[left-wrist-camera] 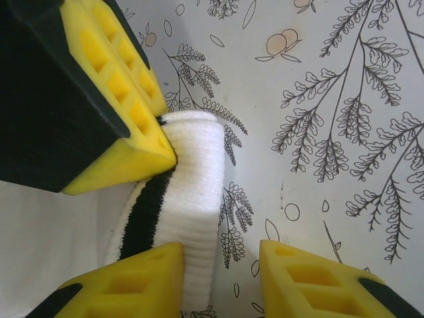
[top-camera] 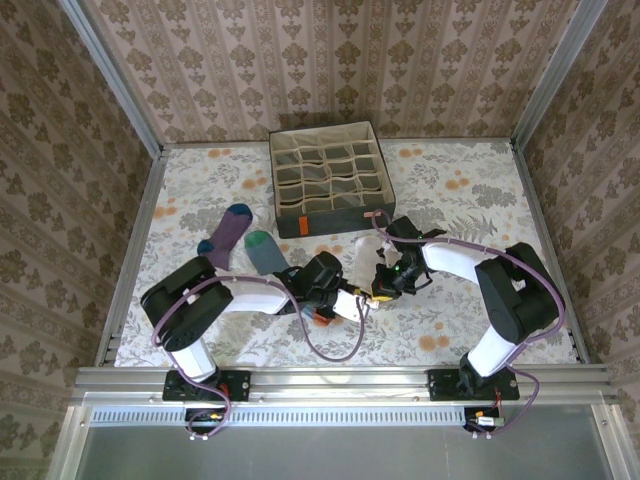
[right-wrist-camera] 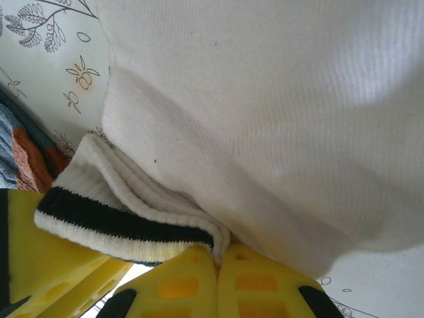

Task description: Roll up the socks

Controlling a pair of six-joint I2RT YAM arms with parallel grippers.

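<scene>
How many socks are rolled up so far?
None finished yet. The right pincer is pinching the striped cuff of the white sock, and the left pincer sits open around its fold. The purple sock and the grey sock lie flat, waiting.

Soft, even lighting from above, moderately bright. Only faint shadows beneath the arms on the table [top-camera: 450,200]. Soft, mild highlight across the white sock [right-wrist-camera: 298,99] at the right wrist. Overhead view crisp; wrist close-ups slightly soft along the bottom edge.
</scene>
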